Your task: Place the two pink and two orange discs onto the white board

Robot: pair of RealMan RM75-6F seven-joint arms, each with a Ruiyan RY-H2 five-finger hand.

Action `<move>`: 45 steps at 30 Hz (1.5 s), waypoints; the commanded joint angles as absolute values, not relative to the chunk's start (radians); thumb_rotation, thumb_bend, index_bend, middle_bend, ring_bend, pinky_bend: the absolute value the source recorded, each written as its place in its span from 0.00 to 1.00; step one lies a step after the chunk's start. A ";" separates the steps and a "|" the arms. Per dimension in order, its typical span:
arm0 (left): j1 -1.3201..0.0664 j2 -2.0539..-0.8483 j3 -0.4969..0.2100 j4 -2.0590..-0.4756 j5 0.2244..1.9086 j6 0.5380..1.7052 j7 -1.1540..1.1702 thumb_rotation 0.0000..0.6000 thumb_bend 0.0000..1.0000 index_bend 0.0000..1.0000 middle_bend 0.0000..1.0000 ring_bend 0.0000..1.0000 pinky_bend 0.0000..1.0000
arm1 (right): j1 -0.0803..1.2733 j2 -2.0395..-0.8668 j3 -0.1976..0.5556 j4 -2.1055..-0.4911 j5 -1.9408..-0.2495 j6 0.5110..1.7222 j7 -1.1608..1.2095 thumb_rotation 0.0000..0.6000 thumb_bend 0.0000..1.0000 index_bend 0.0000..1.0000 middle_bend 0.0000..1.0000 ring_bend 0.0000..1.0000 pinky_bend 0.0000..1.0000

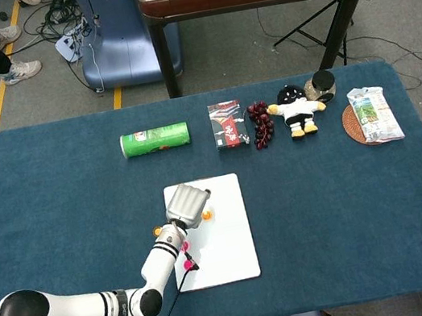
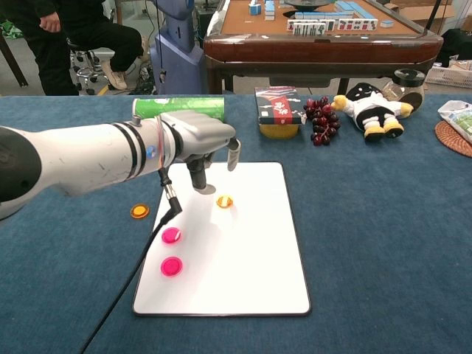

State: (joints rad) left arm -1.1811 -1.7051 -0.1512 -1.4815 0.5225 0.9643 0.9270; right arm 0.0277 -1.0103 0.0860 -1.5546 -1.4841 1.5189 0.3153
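Glossy white board [image 2: 251, 251] at frame centre, flat round orange disc [image 2: 224, 200], pink discs [image 2: 171, 235], silver left hand [image 2: 206, 144] empty above, fingers loosely apart.

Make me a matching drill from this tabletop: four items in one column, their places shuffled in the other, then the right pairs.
Items
1. orange disc on the cloth
2. pink discs
3. green can
4. snack packet

Places
A. lying on its side beyond the white board
B. on the round woven mat at the table's right end
C. on the blue cloth, left of the board
D. on the board's left part, one behind the other

Pairs: 1-C, 2-D, 3-A, 4-B
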 commanded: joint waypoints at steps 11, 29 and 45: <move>-1.148 -1.648 -0.118 -1.572 0.535 1.026 0.920 1.00 0.29 0.34 1.00 1.00 1.00 | 0.030 -1.011 0.085 -1.557 -1.489 1.516 0.310 1.00 0.00 0.22 0.28 0.22 0.41; -1.021 -1.500 0.020 -1.742 0.679 1.079 0.852 1.00 0.29 0.44 1.00 1.00 1.00 | 0.043 -1.024 0.077 -1.578 -1.500 1.496 0.246 1.00 0.00 0.22 0.28 0.22 0.41; -0.971 -1.529 0.033 -1.646 0.698 1.035 0.809 1.00 0.29 0.48 1.00 1.00 1.00 | 0.048 -1.027 0.076 -1.581 -1.497 1.489 0.234 1.00 0.00 0.22 0.28 0.22 0.41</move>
